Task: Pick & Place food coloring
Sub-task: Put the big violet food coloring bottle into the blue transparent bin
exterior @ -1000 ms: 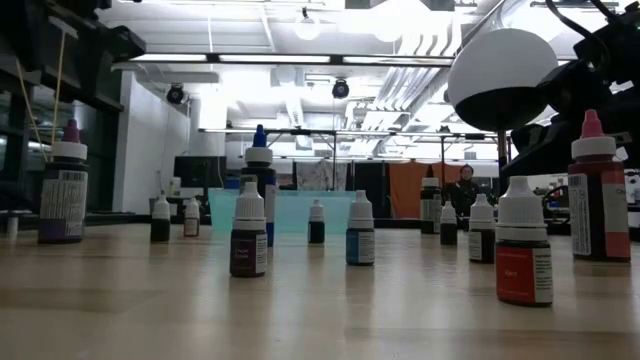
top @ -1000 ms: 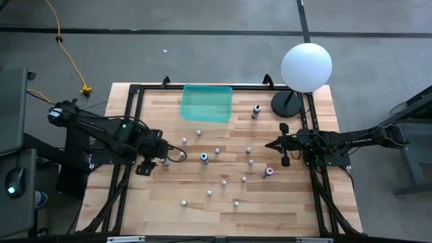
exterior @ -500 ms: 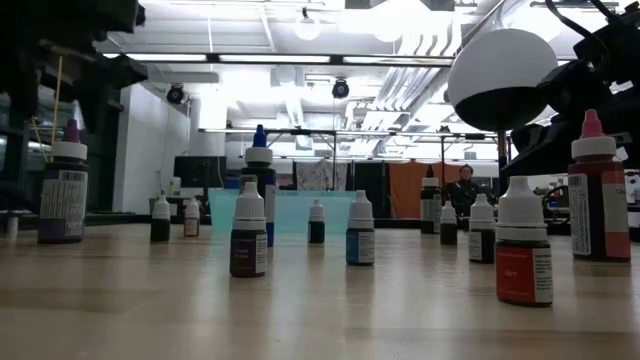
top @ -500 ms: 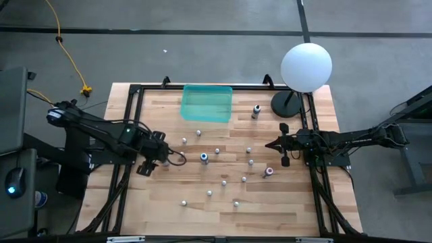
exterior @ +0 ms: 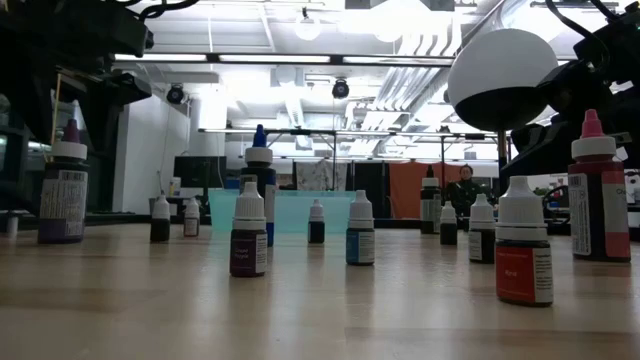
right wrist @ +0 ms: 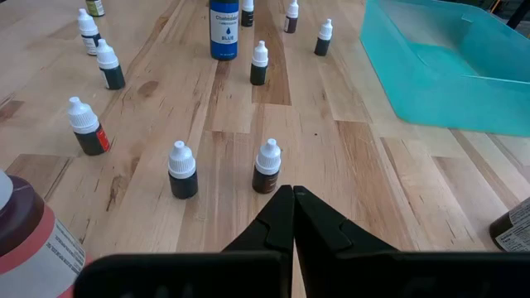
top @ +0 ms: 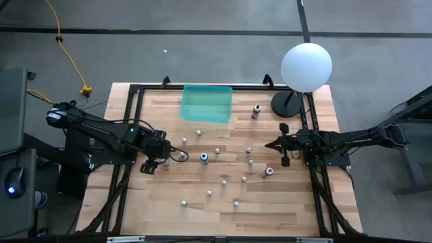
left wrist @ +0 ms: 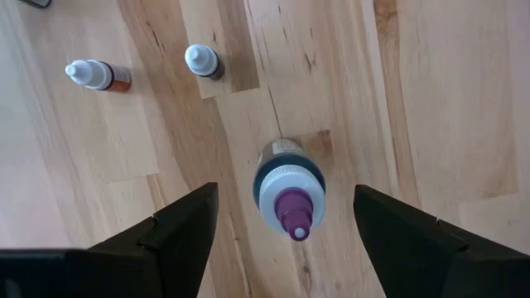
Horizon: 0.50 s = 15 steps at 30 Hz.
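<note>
We judge the step in hand to be the approach for a pick; our left gripper (left wrist: pixel 281 219) hangs above the purple-capped bottle (left wrist: pixel 288 192) at the left side of the table (top: pixel 283 209), its two fingers (left wrist: pixel 186 228) spread wide and standing on either side of the bottle without touching it; the bottle stands upright on the wood and nothing is held; the next move, as we read it, calls for a straight descent so the fingers straddle the bottle body, then a close on it, then a carry to the teal bin (top: pixel 206 103) at the table's far edge; the other food coloring bottles (top: pixel 217 151) stand scattered across the middle of the table; our right gripper (right wrist: pixel 291 217) waits at the right side of the table, fingers pressed together and empty, beside the white globe lamp (top: pixel 306 66).
</note>
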Each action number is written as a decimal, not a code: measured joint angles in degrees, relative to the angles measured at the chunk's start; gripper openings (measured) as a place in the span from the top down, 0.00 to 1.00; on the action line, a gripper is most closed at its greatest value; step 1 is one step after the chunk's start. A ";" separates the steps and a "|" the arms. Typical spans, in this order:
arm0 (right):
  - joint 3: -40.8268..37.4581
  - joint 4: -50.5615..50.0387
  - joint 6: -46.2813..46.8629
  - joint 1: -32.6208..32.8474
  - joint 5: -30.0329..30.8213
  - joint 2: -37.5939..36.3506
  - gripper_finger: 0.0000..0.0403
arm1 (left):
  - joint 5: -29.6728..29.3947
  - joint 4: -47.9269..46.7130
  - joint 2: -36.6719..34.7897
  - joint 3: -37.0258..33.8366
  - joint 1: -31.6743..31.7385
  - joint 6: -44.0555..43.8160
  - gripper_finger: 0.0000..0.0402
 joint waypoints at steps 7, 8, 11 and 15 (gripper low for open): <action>0.01 -0.06 0.00 0.00 0.00 0.00 1.00 | 0.11 0.01 1.83 0.02 0.00 0.09 0.31; 0.02 0.00 0.00 0.00 0.00 0.00 1.00 | 0.13 0.00 1.96 0.02 0.00 0.16 0.31; 0.00 0.06 0.00 0.02 0.00 0.00 1.00 | 0.11 0.15 1.90 0.02 0.00 0.22 0.31; 0.01 0.21 0.00 0.02 0.00 0.02 1.00 | 0.17 0.55 1.95 -0.23 0.00 0.24 0.31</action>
